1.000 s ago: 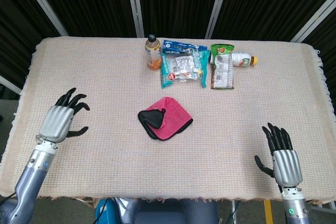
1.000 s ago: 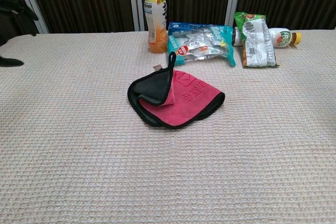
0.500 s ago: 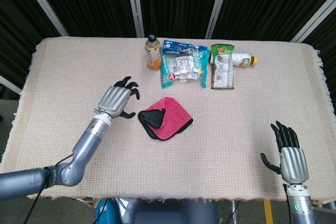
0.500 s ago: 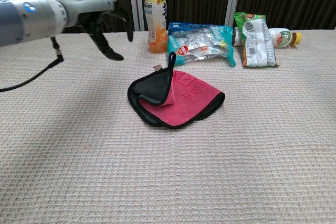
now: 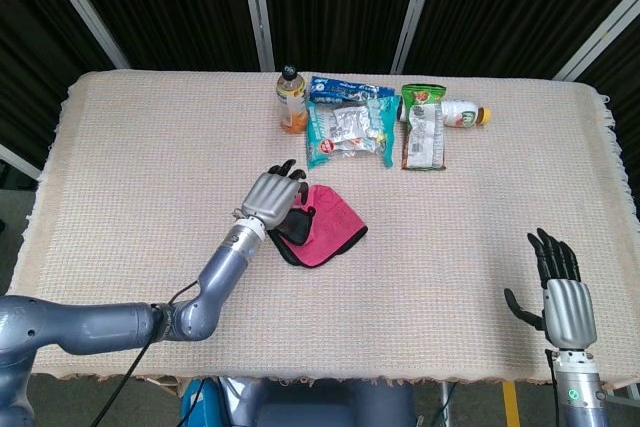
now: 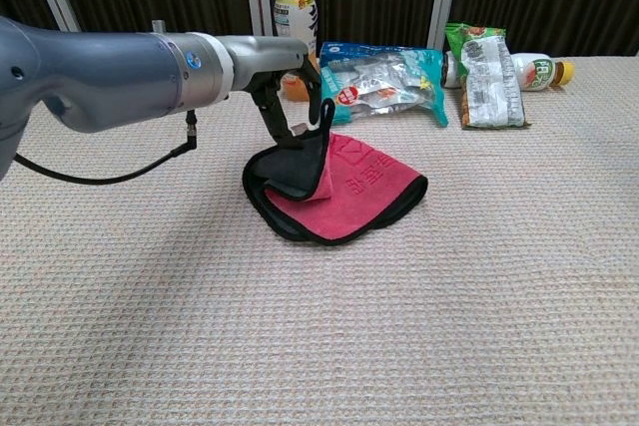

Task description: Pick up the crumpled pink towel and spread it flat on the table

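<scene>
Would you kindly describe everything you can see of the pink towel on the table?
The pink towel looks like soft cloth with black edging and a dark underside folded over its left part. A black loop stands up at its back corner. It lies crumpled, folded roughly into a wedge, mid-table on the woven cloth. The left hand is right at that corner; whether it touches is unclear.

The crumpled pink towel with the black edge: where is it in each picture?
Head view: crumpled pink towel at table centre, under the left hand.
Chest view: crumpled pink towel centre, slightly left.
Shared landmark: orange drink bottle standing behind it.
</scene>
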